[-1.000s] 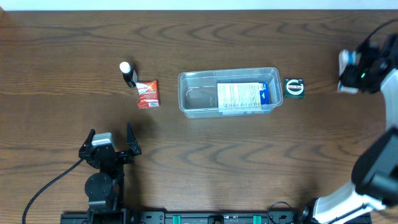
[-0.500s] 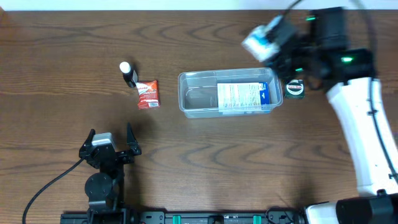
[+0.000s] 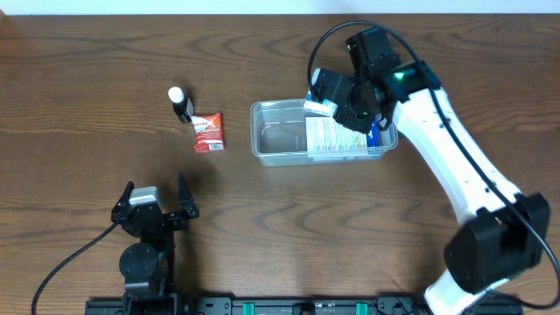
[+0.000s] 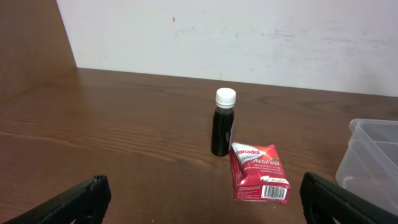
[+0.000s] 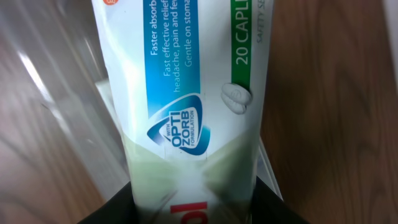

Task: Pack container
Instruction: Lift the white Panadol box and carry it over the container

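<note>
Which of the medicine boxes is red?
The box on the table beside the dark bottle, left of the container. The other two are white and blue: one inside the container, one in the right gripper.

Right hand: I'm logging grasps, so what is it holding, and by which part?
The right hand holds a white, blue and green medicine box by one end, over the container rim.

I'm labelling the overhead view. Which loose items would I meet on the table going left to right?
bottle → red box → container
</note>
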You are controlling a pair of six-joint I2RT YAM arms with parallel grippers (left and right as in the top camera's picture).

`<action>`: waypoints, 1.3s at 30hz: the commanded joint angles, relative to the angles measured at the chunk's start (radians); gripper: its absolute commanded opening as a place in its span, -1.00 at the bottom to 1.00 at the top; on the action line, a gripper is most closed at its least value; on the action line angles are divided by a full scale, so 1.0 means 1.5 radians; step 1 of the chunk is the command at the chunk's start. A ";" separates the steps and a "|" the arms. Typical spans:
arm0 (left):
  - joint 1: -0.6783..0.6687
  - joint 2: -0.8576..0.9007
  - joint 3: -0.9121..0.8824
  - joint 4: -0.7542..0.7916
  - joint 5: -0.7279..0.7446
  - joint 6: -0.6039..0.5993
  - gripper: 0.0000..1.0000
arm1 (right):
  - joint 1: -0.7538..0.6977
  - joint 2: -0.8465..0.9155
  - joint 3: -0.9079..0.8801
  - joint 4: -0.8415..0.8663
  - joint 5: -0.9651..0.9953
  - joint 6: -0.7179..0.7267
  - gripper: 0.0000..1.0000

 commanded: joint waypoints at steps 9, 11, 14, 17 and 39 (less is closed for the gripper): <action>-0.003 -0.004 -0.020 -0.013 -0.003 0.012 0.96 | -0.017 0.066 -0.002 -0.006 0.073 -0.057 -0.12; -0.003 -0.004 -0.020 -0.013 -0.003 0.012 0.96 | -0.023 0.070 -0.005 -0.007 0.073 -0.057 -0.11; -0.003 -0.004 -0.020 -0.013 -0.003 0.012 0.96 | -0.032 0.074 -0.012 -0.009 0.072 -0.057 -0.10; -0.003 -0.004 -0.020 -0.013 -0.003 0.012 0.96 | -0.043 0.078 -0.023 -0.011 0.072 -0.057 -0.04; -0.003 -0.004 -0.020 -0.013 -0.003 0.012 0.96 | -0.018 0.069 -0.064 0.027 0.044 0.080 -0.46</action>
